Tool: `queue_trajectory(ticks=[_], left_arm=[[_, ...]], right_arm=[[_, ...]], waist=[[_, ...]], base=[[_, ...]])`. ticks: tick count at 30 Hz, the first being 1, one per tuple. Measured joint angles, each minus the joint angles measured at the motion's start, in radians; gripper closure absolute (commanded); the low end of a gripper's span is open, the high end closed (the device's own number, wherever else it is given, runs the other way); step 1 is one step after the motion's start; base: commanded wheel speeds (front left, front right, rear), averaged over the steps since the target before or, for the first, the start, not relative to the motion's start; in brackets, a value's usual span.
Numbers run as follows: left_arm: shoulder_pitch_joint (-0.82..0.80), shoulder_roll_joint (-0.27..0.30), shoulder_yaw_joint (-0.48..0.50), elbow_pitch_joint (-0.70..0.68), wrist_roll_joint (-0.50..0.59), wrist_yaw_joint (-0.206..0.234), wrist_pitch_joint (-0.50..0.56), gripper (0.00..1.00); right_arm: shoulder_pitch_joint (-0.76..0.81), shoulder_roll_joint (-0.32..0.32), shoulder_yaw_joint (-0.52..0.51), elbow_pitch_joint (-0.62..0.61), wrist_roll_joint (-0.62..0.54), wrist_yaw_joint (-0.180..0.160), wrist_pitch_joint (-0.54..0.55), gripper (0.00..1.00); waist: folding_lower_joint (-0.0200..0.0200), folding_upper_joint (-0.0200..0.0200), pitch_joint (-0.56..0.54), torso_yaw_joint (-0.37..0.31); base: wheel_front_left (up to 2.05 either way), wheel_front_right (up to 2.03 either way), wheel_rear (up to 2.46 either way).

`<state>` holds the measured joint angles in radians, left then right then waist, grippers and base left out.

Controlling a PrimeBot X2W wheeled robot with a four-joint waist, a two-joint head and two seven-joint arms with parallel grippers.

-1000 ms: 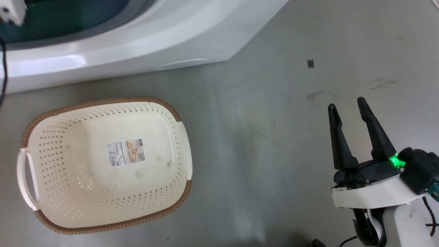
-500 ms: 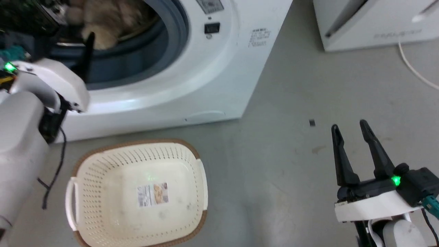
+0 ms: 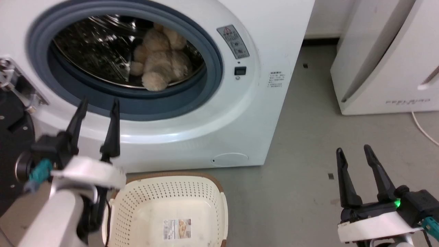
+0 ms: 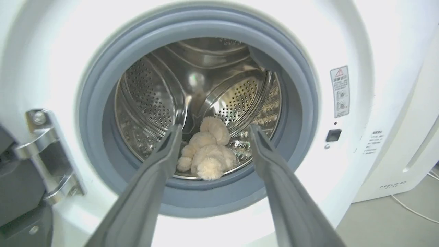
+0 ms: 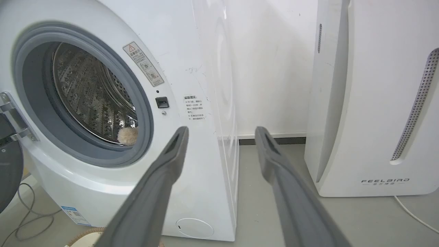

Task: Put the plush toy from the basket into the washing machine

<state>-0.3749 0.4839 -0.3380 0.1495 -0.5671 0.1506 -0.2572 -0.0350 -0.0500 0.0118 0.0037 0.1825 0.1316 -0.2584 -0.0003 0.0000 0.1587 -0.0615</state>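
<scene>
The beige plush toy (image 3: 158, 61) lies inside the steel drum of the white washing machine (image 3: 247, 113), near the front of the porthole; the left wrist view has it (image 4: 207, 157) between my fingers but well beyond them. My left gripper (image 3: 99, 102) is open and empty, in front of the grey gasket's lower rim. The cream basket (image 3: 219, 202) sits on the floor below the washer, with nothing in it but its label. My right gripper (image 3: 354, 151) is open and empty at the lower right, over the floor. A bit of the plush toy (image 5: 127, 135) peeks from the drum in the right wrist view.
The dark round door (image 3: 12, 137) hangs open at the left, on a metal hinge (image 4: 48, 154). A white FEELBIRD appliance (image 3: 387, 58) stands to the right of the washer, with a white cable (image 3: 423, 130) on the grey floor (image 3: 301, 154).
The head camera has tilted up from the basket to the washer's porthole. The left gripper has drawn back out of the drum, leaving the plush toy inside. The right gripper has risen and turned a little.
</scene>
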Motion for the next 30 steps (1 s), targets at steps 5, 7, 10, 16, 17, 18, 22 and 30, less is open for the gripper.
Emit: queue_trajectory(ticks=[5,7,10,16,17,18,22,30], left_arm=[[0.195,-0.07,0.102,-0.101,0.087,0.024,0.0,0.0],[0.261,-0.101,0.13,-0.13,0.113,0.024,0.0,0.0],[0.341,-0.14,0.146,-0.156,0.166,0.02,0.0,0.0],[0.446,-0.209,0.154,-0.143,0.237,0.001,0.0,0.0],[0.454,-0.217,0.155,-0.142,0.244,-0.006,0.0,0.0],[0.461,-0.224,0.155,-0.139,0.251,-0.013,0.0,0.0],[0.483,-0.241,0.158,-0.115,0.267,-0.032,0.0,0.0],[0.483,-0.252,0.162,-0.1,0.269,-0.049,0.002,1.0]], right_arm=[[0.018,0.0,0.019,0.001,-0.001,0.0,0.0,0.0],[0.028,0.0,0.026,0.0,-0.001,0.0,0.0,0.0],[0.048,0.0,0.026,0.001,-0.003,0.0,0.0,0.0],[0.08,0.0,0.034,0.004,-0.003,0.0,0.0,0.0],[0.085,0.0,0.034,0.004,-0.003,0.0,0.0,0.0],[0.091,0.0,0.035,0.005,-0.002,0.0,0.0,0.0],[0.1,0.0,0.041,0.009,-0.002,0.0,0.0,0.0],[0.099,0.0,0.044,0.01,-0.002,0.0,0.001,1.0]], waist=[[0.0,0.0,-0.056,0.014],[0.0,0.0,-0.075,0.017],[0.0,0.0001,-0.099,0.023],[0.0,0.0,-0.131,0.034],[0.0,0.0,-0.134,0.036],[0.0,0.0,-0.137,0.037],[0.0001,0.0,-0.144,0.037],[0.0002,0.0,-0.143,0.034]], base=[[0.0,0.0,0.0],[0.0,0.0,0.0],[0.0,0.0,0.0],[0.0,0.0,0.0],[0.0,0.0,0.0],[0.0,0.0,0.0],[0.0,0.0,0.0],[0.0,0.0,0.0]])
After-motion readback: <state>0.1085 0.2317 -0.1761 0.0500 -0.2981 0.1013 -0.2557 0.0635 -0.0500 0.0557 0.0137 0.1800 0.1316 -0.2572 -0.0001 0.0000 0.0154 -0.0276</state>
